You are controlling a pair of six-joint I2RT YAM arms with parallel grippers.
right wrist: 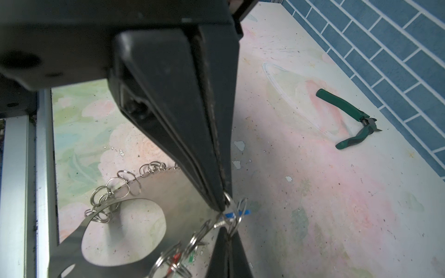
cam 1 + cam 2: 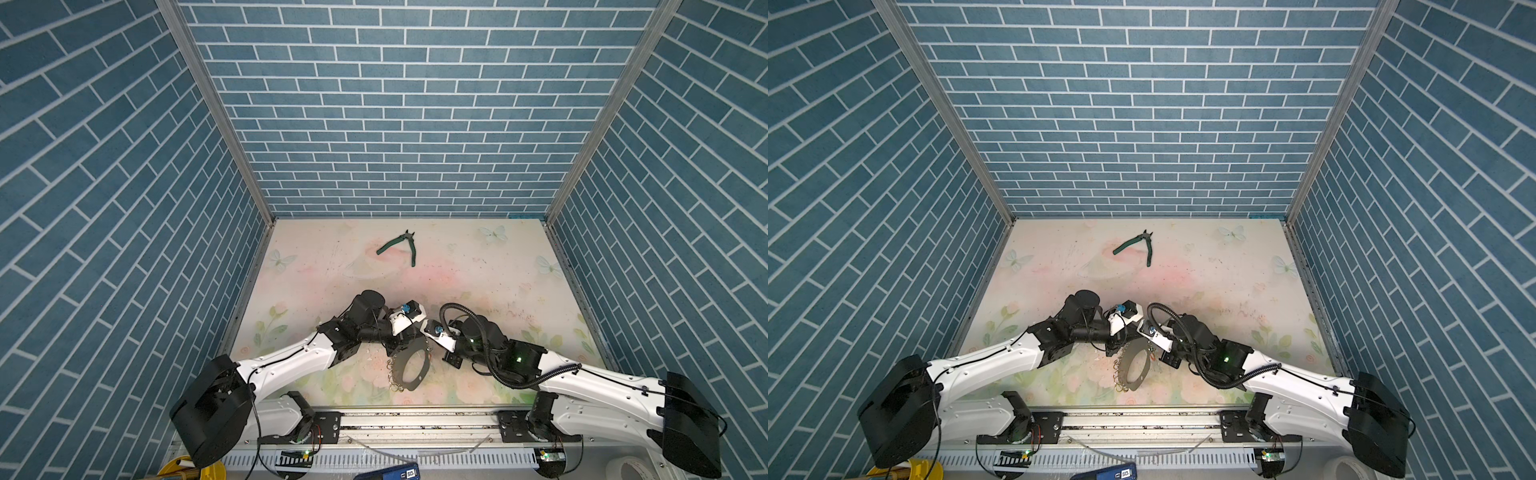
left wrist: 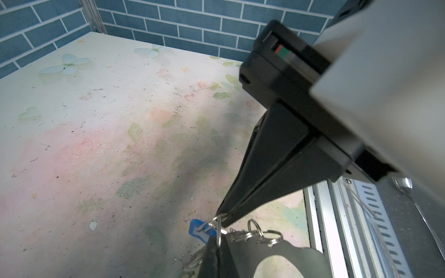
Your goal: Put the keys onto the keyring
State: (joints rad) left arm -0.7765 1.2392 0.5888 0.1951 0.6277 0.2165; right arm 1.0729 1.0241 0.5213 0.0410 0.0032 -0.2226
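Left wrist view: the keys, a small silvery metal key on a little oblong blue plastic tag, are up off the floral tabletop, right at the edge of the keyring, that flat dark grey oval hoop lined with small silvery rings. The key blade itself I can't really make out, just the tag.

The left gripper has its jaws pressed together on one thin silvery split ring at the hoop's edge. The right gripper comes in from the opposite side, jaws also pinched tight, tip just beside the blue tag. Can't tell exactly what it's nipping, looks like the tag's own loop.

So I'd say we're mid-threading: one arm steadies the ring, the other feeds the key on. Next move probably calls for a small twist or slide so the loop works round the ring's coil. Fiddly, easy for it to slip out.

Green-handled pliers lie well apart near the back wall, untouched.
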